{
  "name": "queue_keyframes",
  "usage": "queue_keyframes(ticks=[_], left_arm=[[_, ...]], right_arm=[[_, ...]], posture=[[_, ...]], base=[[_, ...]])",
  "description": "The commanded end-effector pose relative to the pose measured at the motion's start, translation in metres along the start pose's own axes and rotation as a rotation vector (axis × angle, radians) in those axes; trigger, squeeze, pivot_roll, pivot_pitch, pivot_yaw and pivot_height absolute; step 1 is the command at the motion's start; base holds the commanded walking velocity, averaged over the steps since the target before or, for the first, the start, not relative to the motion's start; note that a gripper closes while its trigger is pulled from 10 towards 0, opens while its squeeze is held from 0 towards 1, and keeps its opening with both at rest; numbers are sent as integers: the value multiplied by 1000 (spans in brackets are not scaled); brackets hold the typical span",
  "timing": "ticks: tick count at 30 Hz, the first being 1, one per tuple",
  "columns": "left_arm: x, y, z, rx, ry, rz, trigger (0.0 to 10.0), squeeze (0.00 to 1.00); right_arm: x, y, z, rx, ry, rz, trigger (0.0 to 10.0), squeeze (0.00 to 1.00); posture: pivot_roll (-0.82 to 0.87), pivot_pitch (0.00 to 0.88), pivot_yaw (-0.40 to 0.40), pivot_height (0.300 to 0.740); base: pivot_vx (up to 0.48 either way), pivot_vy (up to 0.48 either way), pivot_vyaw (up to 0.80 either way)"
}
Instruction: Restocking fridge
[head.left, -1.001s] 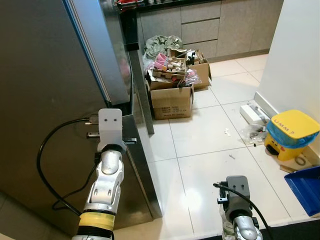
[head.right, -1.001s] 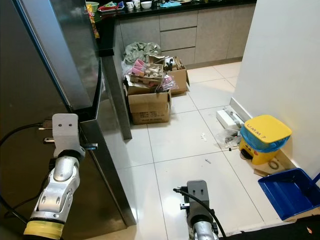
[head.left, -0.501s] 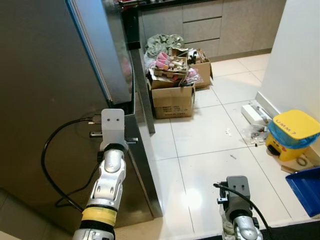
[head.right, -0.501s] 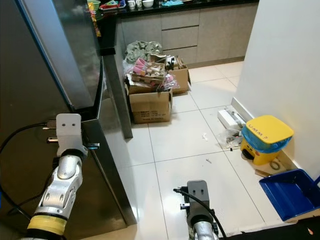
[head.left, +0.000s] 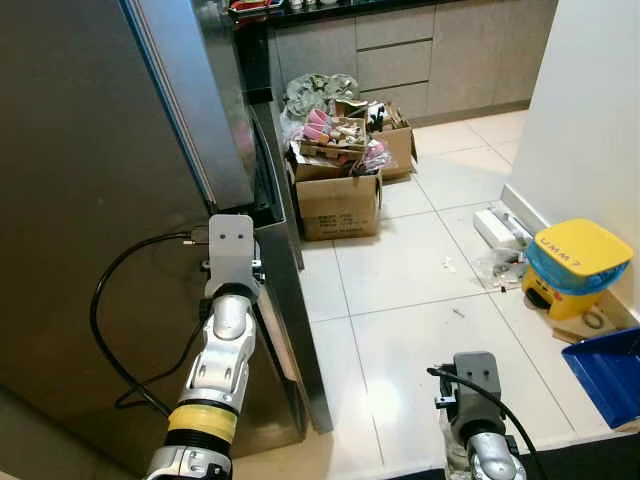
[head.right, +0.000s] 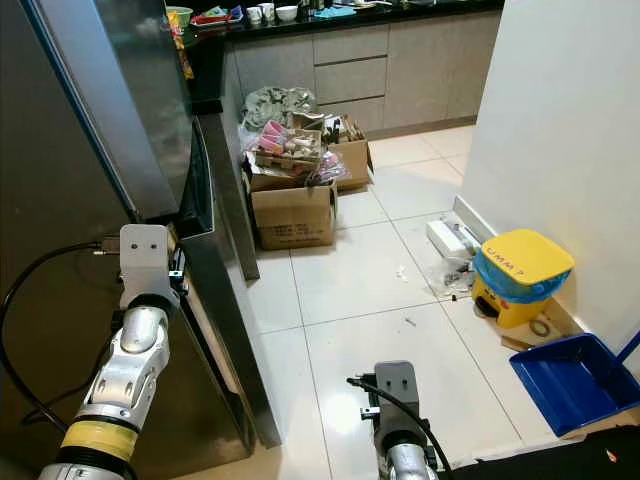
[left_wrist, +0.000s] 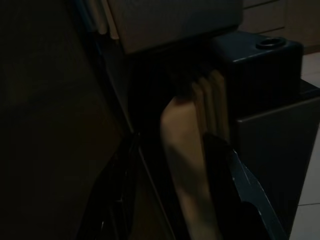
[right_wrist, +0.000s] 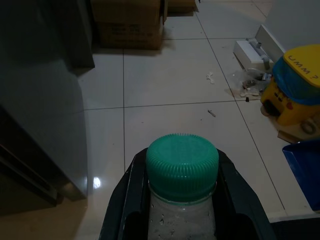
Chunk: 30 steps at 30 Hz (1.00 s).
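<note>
Tall dark steel fridge (head.left: 90, 200), lower door edge slightly ajar, clear bottle (right_wrist: 181, 220) with ribbed green cap (right_wrist: 182, 166), upright, clamped between the right gripper's fingers (right_wrist: 125, 200)

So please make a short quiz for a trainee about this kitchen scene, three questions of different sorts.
1. True or false: the right claw holds a bottle with a red cap.
2. Which thing stands by the white wall? A) a yellow bin with a blue liner B) a green bucket C) a wooden chair
3. Fill in: the left claw is at the edge of the ____ door.

Key
1. False: the cap of the bottle is green.
2. A
3. fridge
</note>
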<state>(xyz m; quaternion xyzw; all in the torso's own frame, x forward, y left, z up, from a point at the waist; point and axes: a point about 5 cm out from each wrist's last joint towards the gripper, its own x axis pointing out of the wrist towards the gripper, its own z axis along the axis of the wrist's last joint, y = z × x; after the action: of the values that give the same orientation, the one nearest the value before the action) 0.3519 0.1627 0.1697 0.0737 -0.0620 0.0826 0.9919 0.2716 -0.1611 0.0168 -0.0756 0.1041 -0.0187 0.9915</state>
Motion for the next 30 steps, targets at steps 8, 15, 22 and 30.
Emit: queue_keyframes(ticks=[8, 15, 22, 30], left_arm=[[-7, -15, -12, -22, 55, -116, 10000, 0], [-9, -27, -11, -14, 56, -144, 10000, 0], [-11, -52, -8, -46, 58, -229, 10000, 0], [-24, -102, 8, -122, 22, -431, 10000, 0]], right_arm=[[-2, 4, -1, 5, 2, 13, 10000, 0], [-3, 4, -1, 4, 4, 11, 10000, 0], [-3, 3, 0, 4, 1, 9, 10000, 0], [-2, 3, 0, 4, 0, 8, 10000, 0]], posture=[[-122, 105, 80, 707], [-124, 108, 77, 707], [-128, 107, 77, 707], [-133, 107, 81, 707]], base=[[0, 0, 0], [0, 0, 0], [0, 0, 0], [0, 0, 0]])
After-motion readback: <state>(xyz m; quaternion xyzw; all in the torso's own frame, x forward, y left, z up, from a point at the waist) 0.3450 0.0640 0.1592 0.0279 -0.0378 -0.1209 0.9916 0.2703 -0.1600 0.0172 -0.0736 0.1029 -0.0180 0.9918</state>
